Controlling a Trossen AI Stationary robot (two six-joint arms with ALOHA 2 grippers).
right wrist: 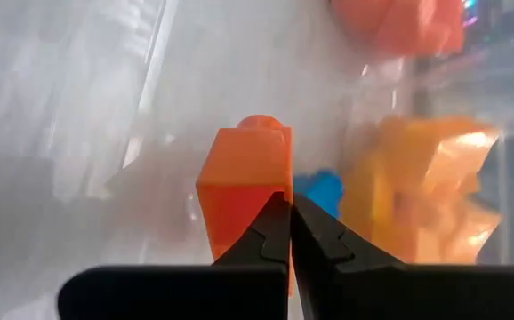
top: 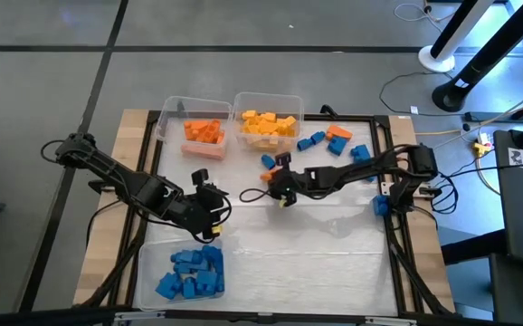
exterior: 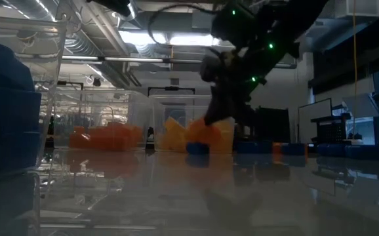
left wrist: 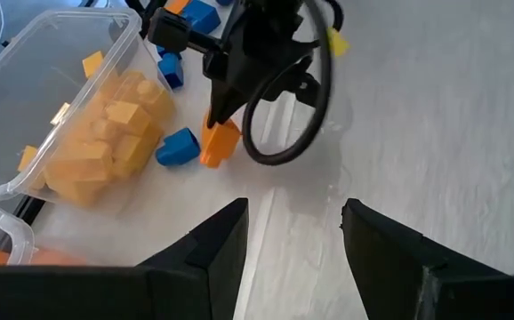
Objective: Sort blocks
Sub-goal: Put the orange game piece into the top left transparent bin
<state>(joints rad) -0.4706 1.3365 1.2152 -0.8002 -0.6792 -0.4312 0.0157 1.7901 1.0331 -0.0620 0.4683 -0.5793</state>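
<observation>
Fingertips of the right gripper (right wrist: 289, 209) sit pressed together against the near face of an orange block (right wrist: 244, 191), the jaws shut with no gap between them; the block is truly pinched; in the left wrist view the same gripper (left wrist: 217, 114) points down at that orange block (left wrist: 220, 144), which is held up off the table (top: 334, 254); just beside the block lies a blue block (left wrist: 179, 148); beyond it stands the clear bin of yellow blocks (top: 268, 125), and next to that the clear bin of orange blocks (top: 203, 134); behind the right gripper (top: 280, 192), toward its own arm, a loose cluster of blue and orange blocks (top: 334, 143) is scattered on the table; one more blue block (top: 381, 206) lies near the right arm's base; across from the right gripper, well apart, the left gripper (top: 209, 217) hangs above the table with its fingers (left wrist: 226, 244) spread and nothing between them; close beside it stands the clear bin of blue blocks (top: 191, 273); in the low view the right gripper (exterior: 216, 115) reaches down in front of the bins
</observation>
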